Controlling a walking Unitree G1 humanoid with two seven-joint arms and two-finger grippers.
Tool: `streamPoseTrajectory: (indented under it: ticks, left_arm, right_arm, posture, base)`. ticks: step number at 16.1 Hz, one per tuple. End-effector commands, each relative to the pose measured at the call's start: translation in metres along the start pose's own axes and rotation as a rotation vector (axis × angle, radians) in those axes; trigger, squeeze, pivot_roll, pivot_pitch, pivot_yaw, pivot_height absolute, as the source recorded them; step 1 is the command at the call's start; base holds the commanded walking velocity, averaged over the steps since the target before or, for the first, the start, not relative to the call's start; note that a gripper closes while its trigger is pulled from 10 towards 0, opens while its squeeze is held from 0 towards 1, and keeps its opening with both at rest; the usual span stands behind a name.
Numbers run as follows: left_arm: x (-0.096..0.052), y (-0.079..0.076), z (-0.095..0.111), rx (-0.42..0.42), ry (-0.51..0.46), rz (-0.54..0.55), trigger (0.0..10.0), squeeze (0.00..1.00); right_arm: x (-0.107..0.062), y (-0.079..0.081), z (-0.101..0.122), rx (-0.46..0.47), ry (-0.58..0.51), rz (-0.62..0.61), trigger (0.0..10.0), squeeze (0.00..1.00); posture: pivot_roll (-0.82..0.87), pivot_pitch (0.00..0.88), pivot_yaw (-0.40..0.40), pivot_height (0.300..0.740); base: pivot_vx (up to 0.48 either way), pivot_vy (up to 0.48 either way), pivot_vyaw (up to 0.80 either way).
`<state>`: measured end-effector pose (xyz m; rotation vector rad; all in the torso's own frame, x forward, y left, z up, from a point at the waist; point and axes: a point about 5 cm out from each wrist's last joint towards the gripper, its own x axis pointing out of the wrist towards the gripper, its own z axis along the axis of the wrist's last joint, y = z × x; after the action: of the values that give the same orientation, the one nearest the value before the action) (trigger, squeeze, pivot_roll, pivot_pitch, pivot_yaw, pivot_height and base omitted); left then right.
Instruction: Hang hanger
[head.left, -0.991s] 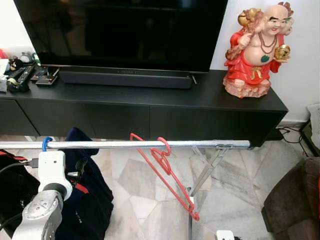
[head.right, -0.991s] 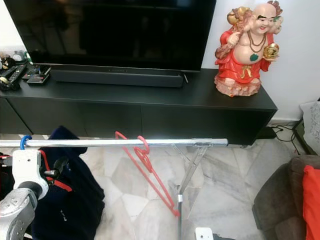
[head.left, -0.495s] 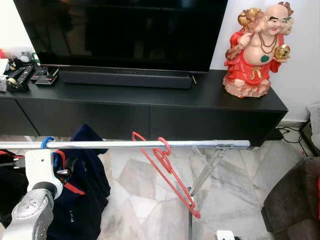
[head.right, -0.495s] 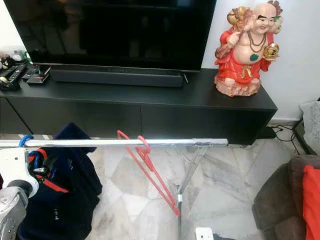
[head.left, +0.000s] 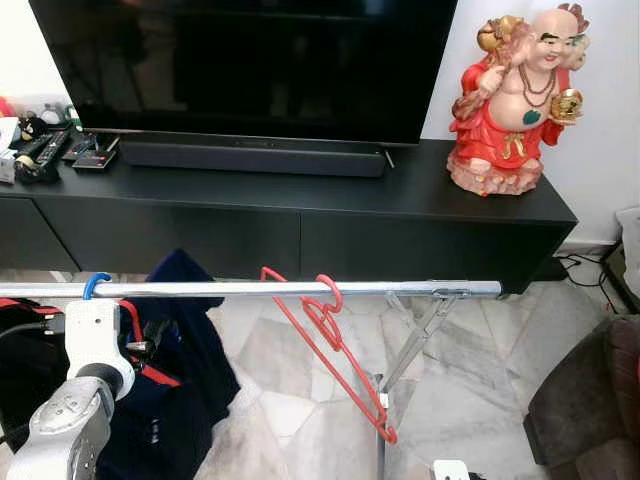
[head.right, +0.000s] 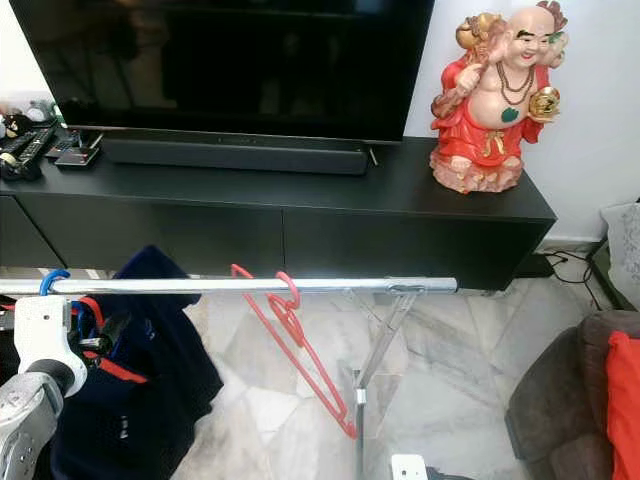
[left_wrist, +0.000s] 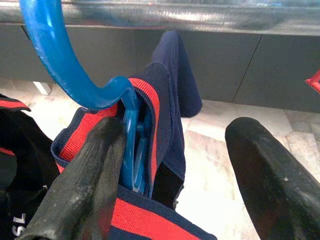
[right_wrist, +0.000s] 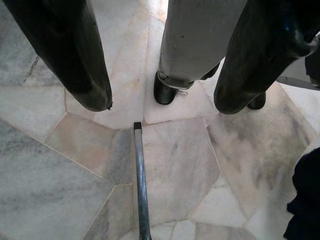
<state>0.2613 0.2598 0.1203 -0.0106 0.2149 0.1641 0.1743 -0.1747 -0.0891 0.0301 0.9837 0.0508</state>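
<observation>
- A home living room: a large black flat-screen television (head.left: 240, 60) stands on a long low black media cabinet (head.left: 290, 215).
- A red-robed laughing Buddha figurine (head.left: 512, 100) sits at the cabinet's right end.
- Remote controls (head.left: 45, 150) lie at its left end.
- Marble-tile floor (head.left: 470, 370); silver clothes rail (head.left: 300, 289) with garments.

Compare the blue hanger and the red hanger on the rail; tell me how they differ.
The blue hanger carries a navy garment with red trim; the red hanger is bare. The blue hanger sits near the rail's left end, at the left gripper, whose fingers are spread at its neck; the red hanger hangs mid-rail, nothing touching it, slanting down to the right. Both have their hooks over the same rail.
</observation>
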Motion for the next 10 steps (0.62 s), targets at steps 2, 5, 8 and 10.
streamPoseTrajectory:
  ticks: [2, 5, 8, 10]
  left_arm:
    - [0.000, -0.001, -0.011, -0.017, 0.066, -0.024, 10.0, 0.00]
    - [0.002, 0.001, -0.024, -0.011, 0.157, -0.006, 10.0, 0.00]
    - [0.003, 0.001, -0.026, -0.018, 0.164, 0.026, 10.0, 0.00]
    - [0.005, 0.008, -0.026, -0.028, 0.154, 0.098, 10.0, 0.00]
  right_arm:
    - [-0.001, -0.001, -0.004, -0.006, 0.019, -0.004, 10.0, 0.00]
    - [-0.001, -0.001, -0.003, -0.008, 0.019, -0.003, 10.0, 0.00]
    - [-0.001, -0.001, -0.004, -0.011, 0.021, -0.003, 10.0, 0.00]
    - [-0.001, -0.001, -0.004, -0.014, 0.021, -0.003, 10.0, 0.00]
  posture:
    - [0.02, 0.112, -0.038, 0.740]
    - [0.02, 0.111, -0.039, 0.740]
    - [0.02, 0.113, -0.039, 0.740]
    - [0.02, 0.113, -0.039, 0.740]
  base:
    - [0.000, 0.000, 0.00]
    - [0.000, 0.000, 0.00]
    - [0.000, 0.000, 0.00]
    - [0.000, 0.000, 0.00]
